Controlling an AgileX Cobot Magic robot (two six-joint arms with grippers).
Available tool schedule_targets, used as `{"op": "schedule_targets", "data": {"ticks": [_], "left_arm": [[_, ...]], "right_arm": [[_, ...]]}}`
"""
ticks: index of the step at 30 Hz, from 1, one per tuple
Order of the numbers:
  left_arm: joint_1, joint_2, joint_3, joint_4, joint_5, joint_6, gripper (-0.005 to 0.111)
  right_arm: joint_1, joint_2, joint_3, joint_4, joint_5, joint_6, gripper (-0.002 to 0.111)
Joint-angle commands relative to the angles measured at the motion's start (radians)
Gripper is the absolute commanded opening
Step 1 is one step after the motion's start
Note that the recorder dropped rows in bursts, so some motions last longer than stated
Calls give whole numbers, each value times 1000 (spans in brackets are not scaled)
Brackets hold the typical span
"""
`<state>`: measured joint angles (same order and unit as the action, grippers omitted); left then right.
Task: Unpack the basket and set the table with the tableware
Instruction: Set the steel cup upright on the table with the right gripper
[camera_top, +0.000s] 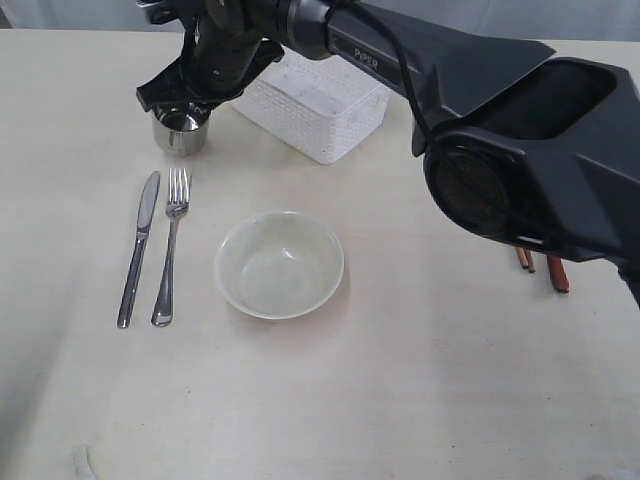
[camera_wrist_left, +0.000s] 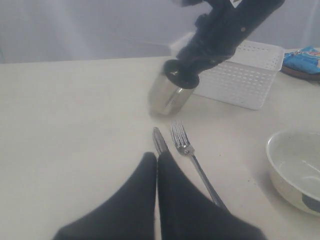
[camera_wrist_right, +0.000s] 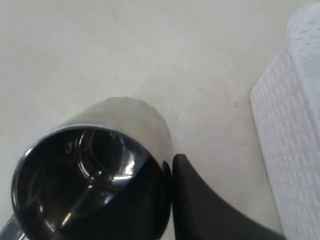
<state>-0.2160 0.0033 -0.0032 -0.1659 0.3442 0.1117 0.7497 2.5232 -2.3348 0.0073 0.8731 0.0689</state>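
Observation:
The shiny steel cup is at the table's far left. My right gripper is shut on its rim, one finger inside and one outside. Whether the cup's base touches the table I cannot tell. The knife and fork lie side by side left of the off-white bowl. The white basket stands behind the bowl. Chopsticks and a dark spoon peek out under my right arm. My left gripper is shut and empty, pointing toward the knife and fork.
A blue crisp packet rests on a small brown plate beyond the basket. My right arm spans the top of the exterior view from right to left, hiding part of the basket. The bowl sits right of the fork.

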Motion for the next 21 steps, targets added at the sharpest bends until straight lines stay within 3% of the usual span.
{"op": "schedule_targets", "data": {"ticks": [1,6,12,21], "left_arm": [[-6,-3,3,0,-2,-1,0],[-6,-3,3,0,-2,-1,0],[-6,-3,3,0,-2,-1,0],[-6,-3,3,0,-2,-1,0]], "right_arm": [[0,2,2,-7,-12,4,9],[0,4,2,-7,-12,4,9],[1,4,2,-7,-33,5,33],[11,6,2,64,-63,9,33]]}}
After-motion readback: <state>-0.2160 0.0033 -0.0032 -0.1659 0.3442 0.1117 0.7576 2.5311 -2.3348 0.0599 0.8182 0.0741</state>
